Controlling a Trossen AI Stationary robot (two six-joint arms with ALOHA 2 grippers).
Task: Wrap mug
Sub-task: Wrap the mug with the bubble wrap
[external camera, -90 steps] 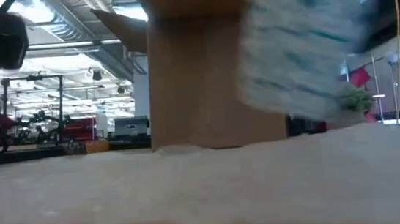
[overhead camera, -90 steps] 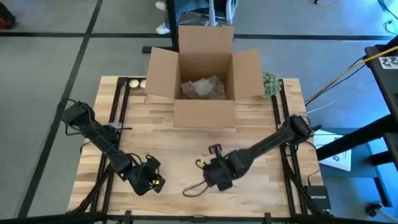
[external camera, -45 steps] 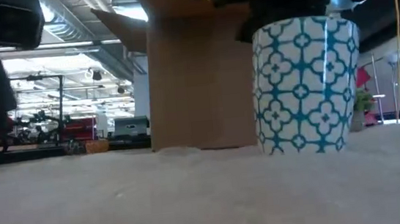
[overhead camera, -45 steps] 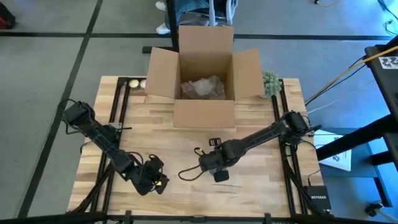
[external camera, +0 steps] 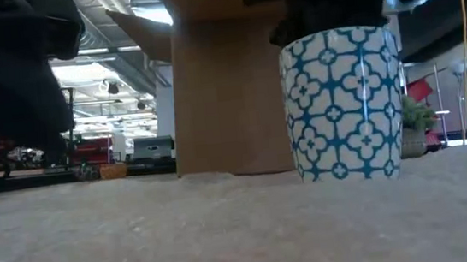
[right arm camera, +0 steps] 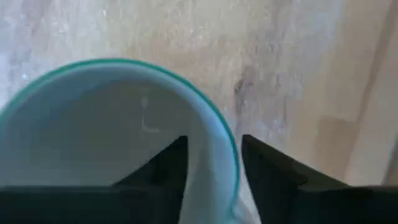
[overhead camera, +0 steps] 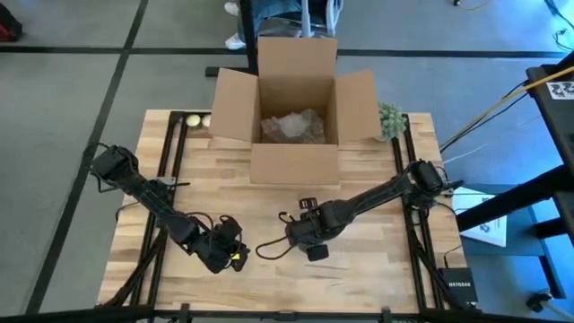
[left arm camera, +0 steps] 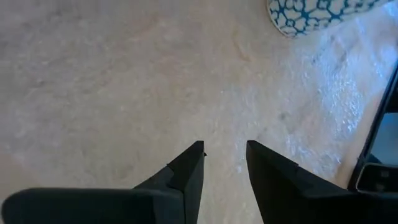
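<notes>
- My right gripper (right arm camera: 211, 162) is open around the mug's rim, one finger inside, one outside; the mug stands upright on the wrap sheet (left arm camera: 124, 87), mid-table.
- Left gripper (left arm camera: 224, 163) hovers nearby, jaws slightly apart, empty.
- I judge placement is finishing; next, back away and fold the sheet over.
- Wooden table (overhead camera: 368, 179), box (overhead camera: 296, 108) behind.

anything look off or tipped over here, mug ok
Nothing stands out. The mug stands upright on the bubble wrap, with the right gripper open around its rim, one finger inside. The left gripper hovers open over the wrap. The cardboard box sits open behind.
</notes>
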